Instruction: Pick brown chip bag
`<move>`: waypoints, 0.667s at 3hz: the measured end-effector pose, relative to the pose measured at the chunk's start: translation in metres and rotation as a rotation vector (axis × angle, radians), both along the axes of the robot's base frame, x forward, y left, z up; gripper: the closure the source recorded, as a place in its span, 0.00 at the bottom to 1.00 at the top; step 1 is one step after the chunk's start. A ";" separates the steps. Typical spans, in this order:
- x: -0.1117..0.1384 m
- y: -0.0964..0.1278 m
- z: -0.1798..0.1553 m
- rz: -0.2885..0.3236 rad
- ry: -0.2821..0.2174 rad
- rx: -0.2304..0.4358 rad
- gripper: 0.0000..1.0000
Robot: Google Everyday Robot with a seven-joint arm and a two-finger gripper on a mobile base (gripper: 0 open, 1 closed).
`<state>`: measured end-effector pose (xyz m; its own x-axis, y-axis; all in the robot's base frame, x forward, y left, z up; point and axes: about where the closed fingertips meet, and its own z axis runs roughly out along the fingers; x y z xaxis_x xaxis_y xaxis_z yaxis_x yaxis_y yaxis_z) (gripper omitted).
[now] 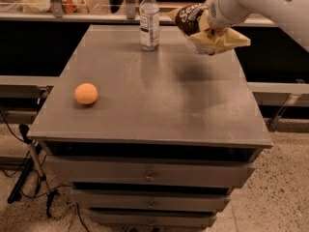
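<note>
The brown chip bag (205, 29) has a dark brown upper part with white script and a pale yellow lower part. It hangs in the air above the back right of the grey cabinet top (159, 91), with its shadow on the surface below. My gripper (208, 27) comes in from the upper right on the white arm (260, 4) and is shut on the bag's middle. The bag is tilted, with the brown end to the left and the yellow end to the right.
A clear water bottle (149, 19) with a white label stands at the back middle of the top, left of the bag. An orange (86, 94) lies near the left edge. Drawers (149, 177) run below the front edge. A counter with clutter runs behind.
</note>
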<state>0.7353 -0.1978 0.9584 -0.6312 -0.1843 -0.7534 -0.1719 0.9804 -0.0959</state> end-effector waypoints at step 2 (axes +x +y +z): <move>-0.005 -0.006 0.040 0.018 -0.074 -0.026 1.00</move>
